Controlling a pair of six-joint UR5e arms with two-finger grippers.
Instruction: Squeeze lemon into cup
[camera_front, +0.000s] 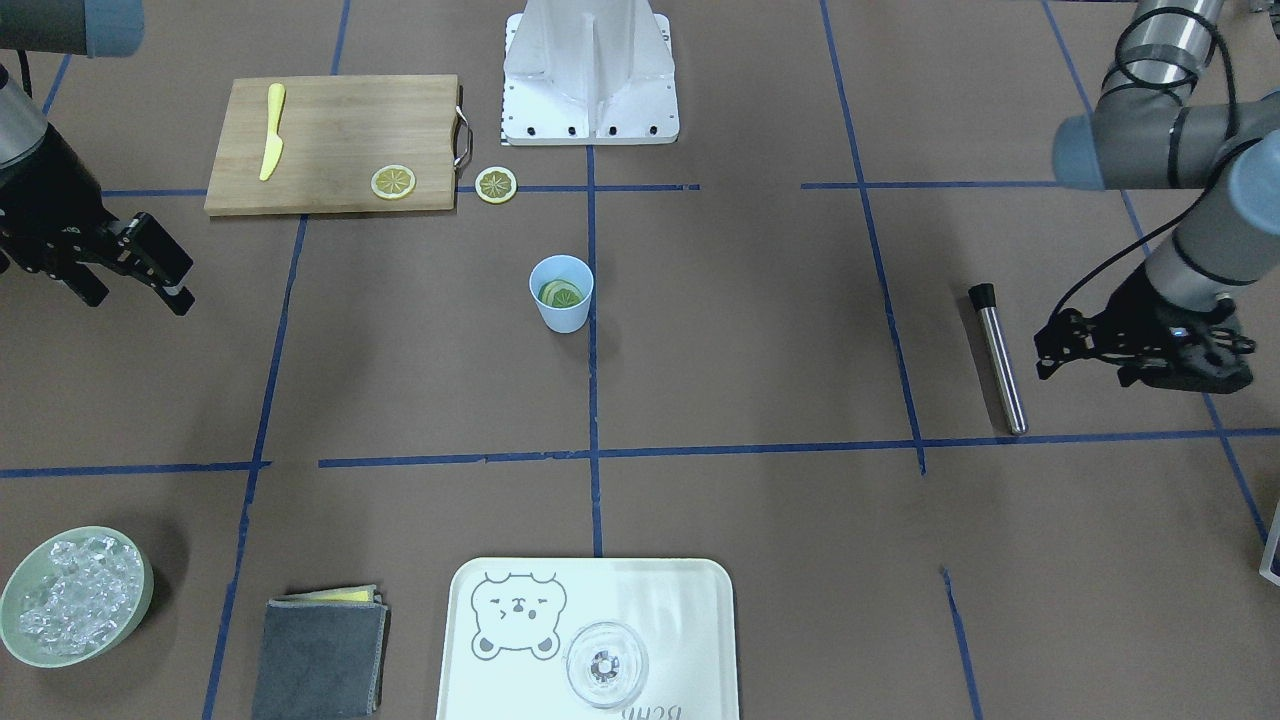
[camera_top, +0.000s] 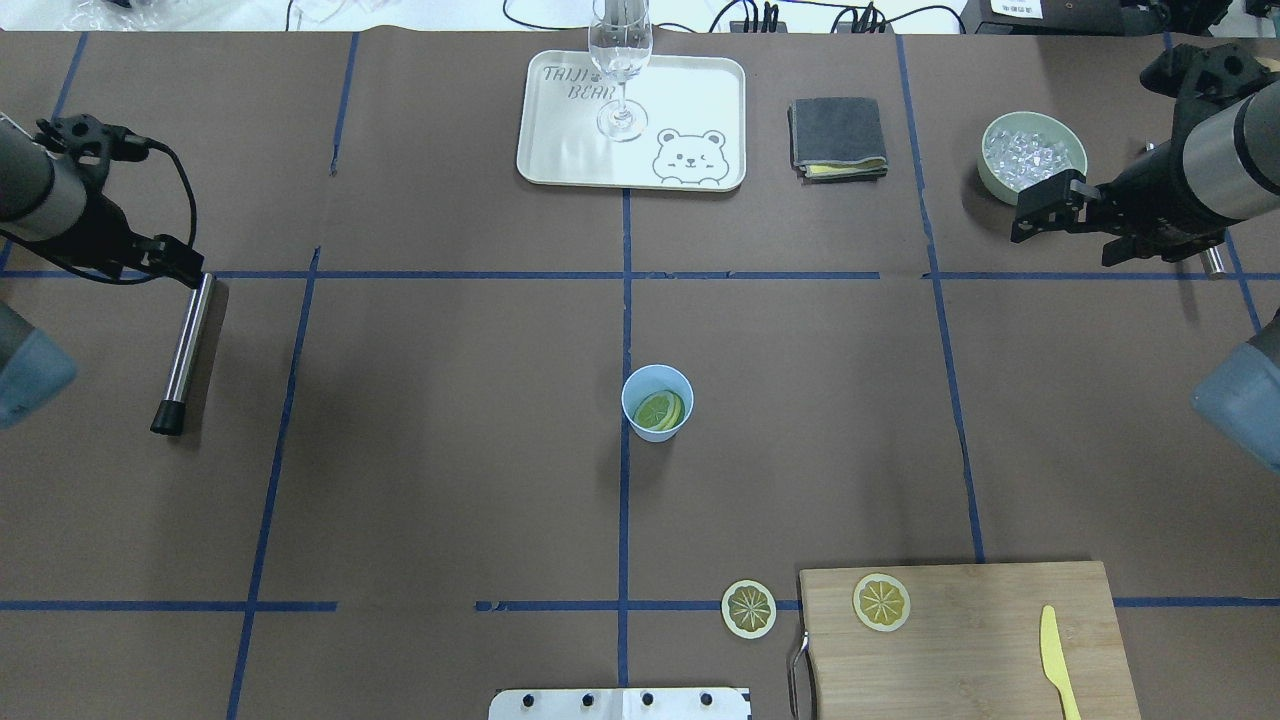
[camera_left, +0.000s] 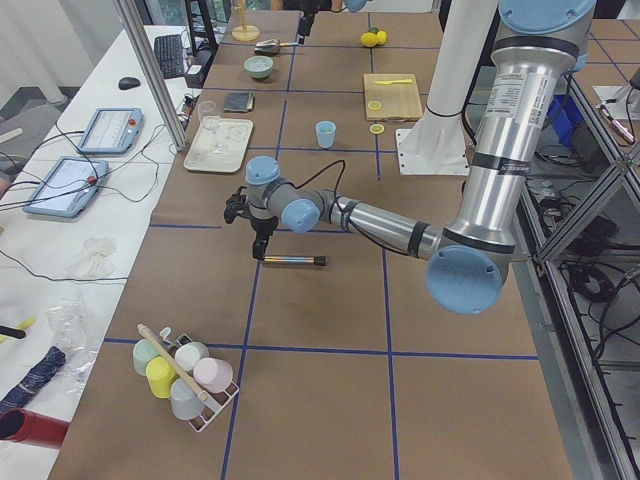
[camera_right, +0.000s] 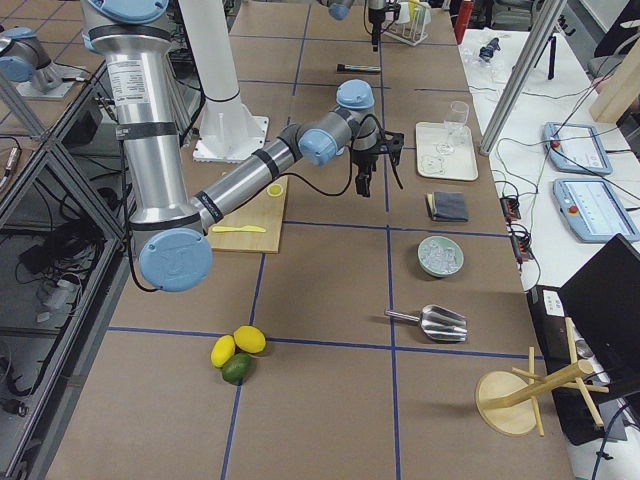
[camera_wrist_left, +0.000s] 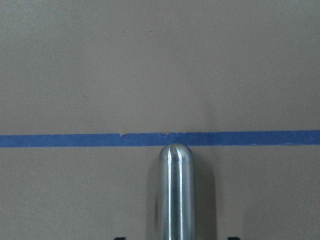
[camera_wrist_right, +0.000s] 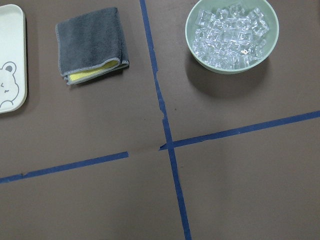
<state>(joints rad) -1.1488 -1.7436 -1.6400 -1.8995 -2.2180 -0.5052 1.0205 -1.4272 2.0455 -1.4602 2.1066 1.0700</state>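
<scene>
The light-blue cup (camera_front: 561, 293) stands upright near the table's middle, with lime slices (camera_top: 660, 410) lying inside it. One lemon slice (camera_front: 393, 181) lies on the wooden cutting board (camera_front: 330, 140). Another slice (camera_front: 496, 185) lies on the table beside the board's handle. My left gripper (camera_front: 1042, 355) is well above one end of a steel rod (camera_front: 998, 355) that lies on the table, far from the cup. Its fingers stand apart above the rod's rounded end (camera_wrist_left: 176, 195). My right gripper (camera_front: 140, 290) is open and empty, above the table between the board and the ice bowl.
A yellow knife (camera_front: 272, 143) lies on the board. A pale-green bowl of ice (camera_front: 75, 595), a folded grey cloth (camera_front: 320, 655) and a white bear tray (camera_front: 680, 620) with a clear glass (camera_front: 606, 663) stand along the far edge. The robot base (camera_front: 590, 70) is behind the cup.
</scene>
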